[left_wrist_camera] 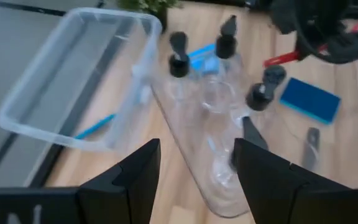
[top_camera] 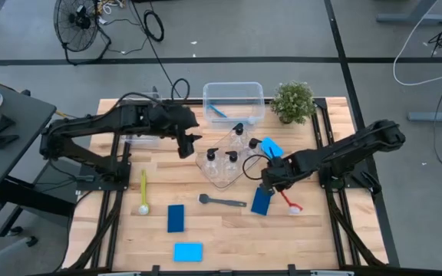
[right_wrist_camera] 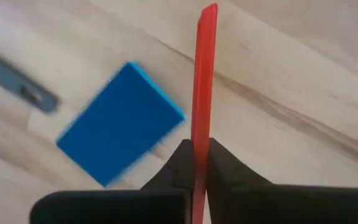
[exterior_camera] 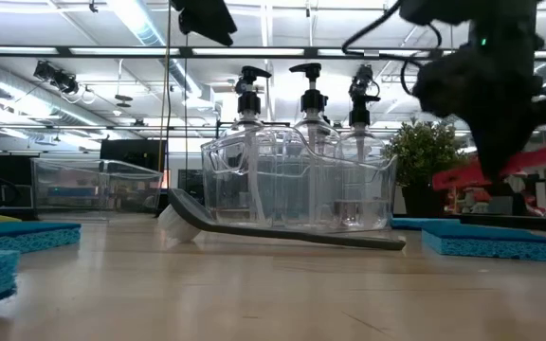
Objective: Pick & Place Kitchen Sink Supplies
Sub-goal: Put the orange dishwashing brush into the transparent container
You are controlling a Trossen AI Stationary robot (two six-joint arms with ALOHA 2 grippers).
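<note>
In the high view the right gripper [top_camera: 269,182] sits right of centre, over the wooden table [top_camera: 229,230], its fingers clenched on the slim red long-handled brush [top_camera: 288,202], whose white head lies just below and right of it. Only the right wrist view shows the grasp closely: the red handle [right_wrist_camera: 202,93] runs straight up the middle of that frame, pinched between the two dark fingers [right_wrist_camera: 180,163] at the bottom. To its left lies the dark-blue rectangular sponge [right_wrist_camera: 120,129], with the grey brush handle [right_wrist_camera: 17,84] at the left edge.

The low view shows the red handle [exterior_camera: 500,169] lifted off the tabletop at the right, under the dark gripper [exterior_camera: 491,95], which the overhead picture cannot show.

The left gripper [top_camera: 184,144] hovers at upper centre-left in the high view, its fingers parted and grasping nothing. The left wrist view looks past those fingers [left_wrist_camera: 129,180] onto the clear plastic tray [left_wrist_camera: 210,162] holding small clear bottles with black pump tops [left_wrist_camera: 179,53], beside a clear plastic bin [left_wrist_camera: 67,81] with a slim blue brush [left_wrist_camera: 95,127] inside.

From above, more supplies show: a yellow-green brush [top_camera: 143,192] at lower left, a second dark-blue sponge [top_camera: 176,218], a light-blue sponge [top_camera: 188,251] near the bottom edge, another light-blue sponge [top_camera: 271,147] by the tray, and a small green potted plant [top_camera: 293,101] at upper right.
</note>
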